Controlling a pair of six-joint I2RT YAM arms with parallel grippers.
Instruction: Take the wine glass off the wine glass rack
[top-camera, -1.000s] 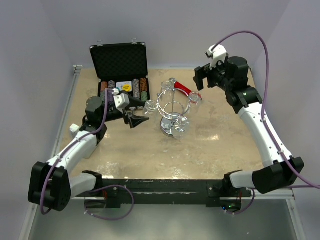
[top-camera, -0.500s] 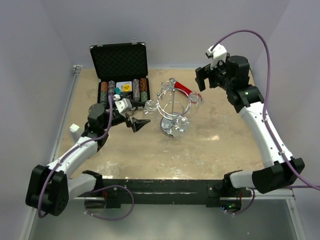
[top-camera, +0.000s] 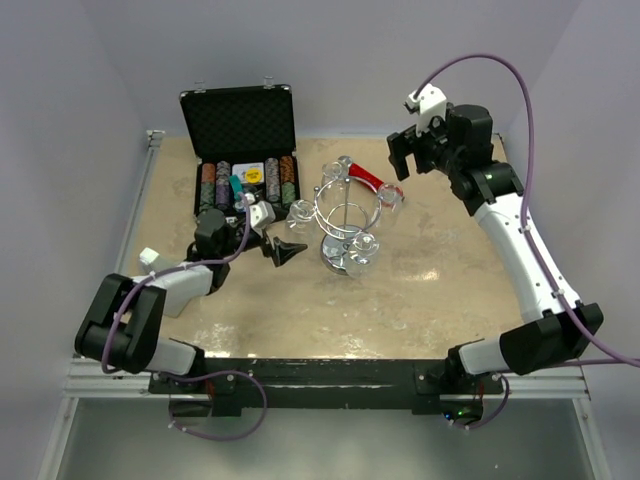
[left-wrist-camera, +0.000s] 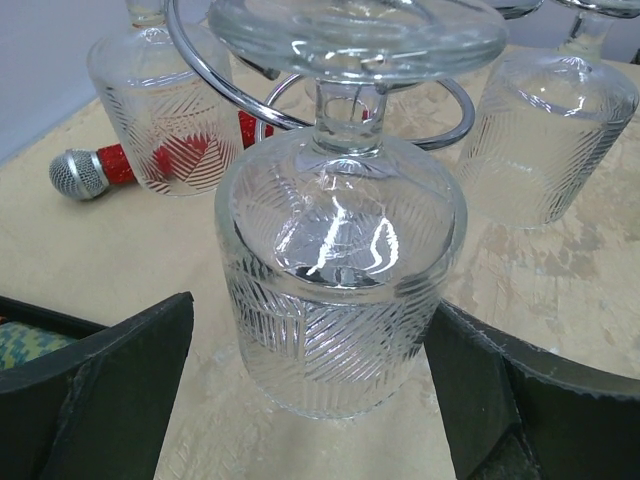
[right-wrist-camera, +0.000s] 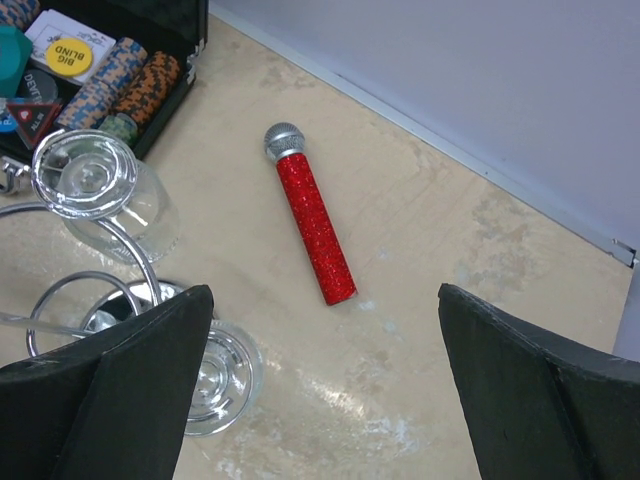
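The sandy surface (top-camera: 420, 290) was spread beneath both pincers. The wine glass rack (top-camera: 345, 210) was stood just ahead of the left pincer (top-camera: 283, 247), whose fingers (left-wrist-camera: 100, 390) were held wide apart. An upturned wine glass (left-wrist-camera: 340, 270) was hung from a rack loop directly before that pincer, flanked by its fingers; contact could not be told. The right pincer (top-camera: 400, 160) was held spread above, a red microphone (right-wrist-camera: 310, 225) lying below it.

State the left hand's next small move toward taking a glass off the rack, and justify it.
Probably close the left hand on the glass: its open fingers flank the bowl, which hangs foot-up from the rack, and nothing is gripped yet.
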